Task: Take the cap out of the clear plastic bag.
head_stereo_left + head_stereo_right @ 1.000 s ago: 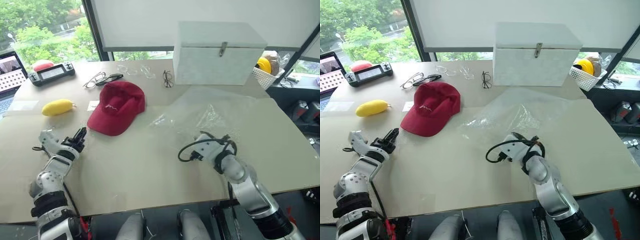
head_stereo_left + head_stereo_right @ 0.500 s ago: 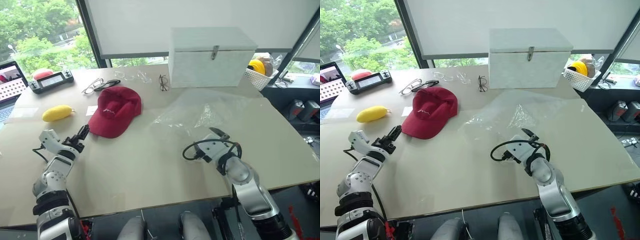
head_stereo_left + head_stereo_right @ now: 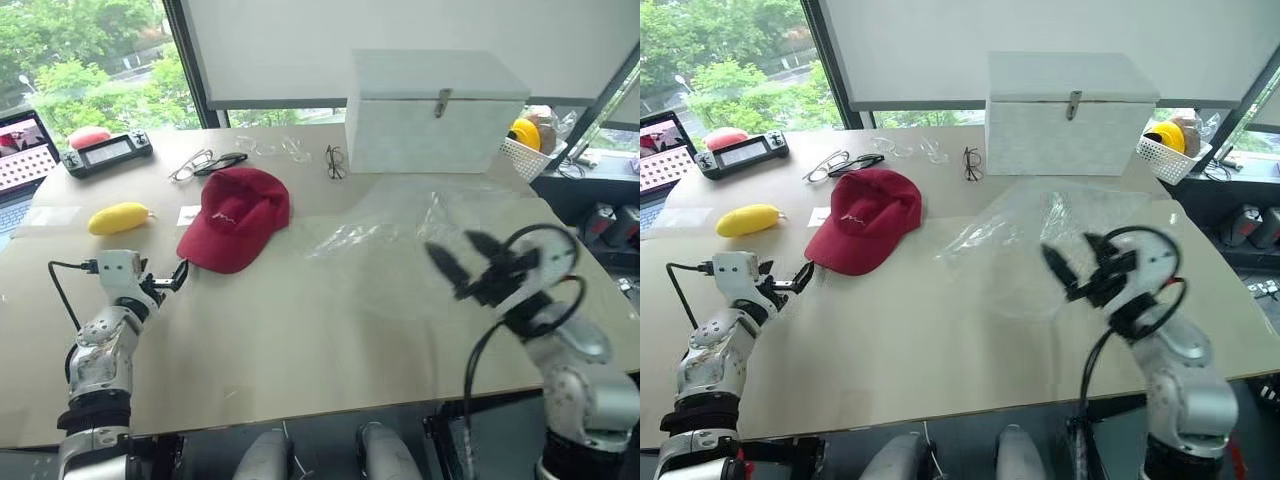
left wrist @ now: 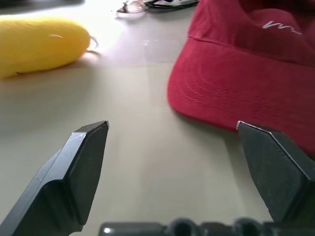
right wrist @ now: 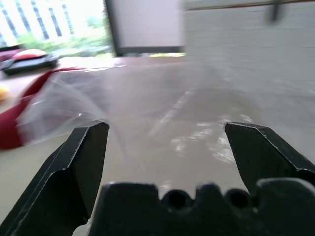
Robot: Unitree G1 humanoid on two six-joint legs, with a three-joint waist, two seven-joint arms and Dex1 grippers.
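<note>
1. Our left gripper [image 3: 178, 274] sits low and level, fingers wide, empty, just short of the cap's brim.
2. The cap [image 3: 236, 217] lies outside the clear plastic bag [image 3: 420, 235].
3. Our right gripper [image 3: 468, 262] is raised over the bag, fingers wide, empty.

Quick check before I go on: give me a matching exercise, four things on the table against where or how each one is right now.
Things:
1. cap
2. clear plastic bag
3. left gripper
4. yellow lump

States:
A. open, empty, low over the table just short of the cap's brim
B. lying flat and empty in front of the white box
C. out of the bag, on the bare table
D. to the robot's left of the cap, near the laptop

Pairs: 1-C, 2-B, 3-A, 4-D
</note>
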